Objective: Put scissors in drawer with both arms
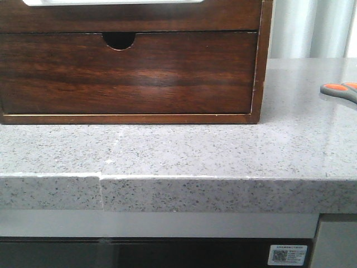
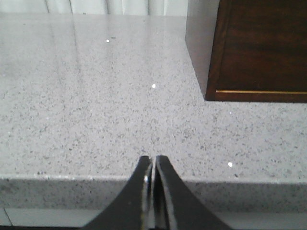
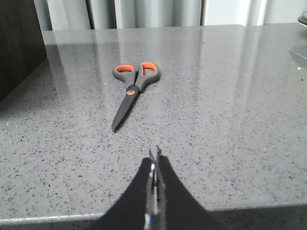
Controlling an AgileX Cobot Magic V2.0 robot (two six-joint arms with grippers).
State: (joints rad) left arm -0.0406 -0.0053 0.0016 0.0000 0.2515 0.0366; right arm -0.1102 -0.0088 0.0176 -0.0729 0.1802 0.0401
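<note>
Your left gripper (image 2: 153,165) and right gripper (image 3: 154,158) both have fingers pressed together, gripping nothing, poised at the countertop (image 1: 184,151) edge. Scissors (image 3: 133,88) lie flat, closed, apart from the right gripper; drawer (image 1: 128,72) sits fully closed.

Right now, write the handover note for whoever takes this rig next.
Left gripper: jaws shut, empty, at the counter's front edge near the cabinet's left corner.
Right gripper: jaws shut, empty, pointing at the scissors.
Scissors: lying flat and closed on the counter, right of the cabinet, untouched.
Drawer: fully closed.
Done: nothing.
Left: open the drawer by its notch, pick up the scissors, place them inside.
</note>
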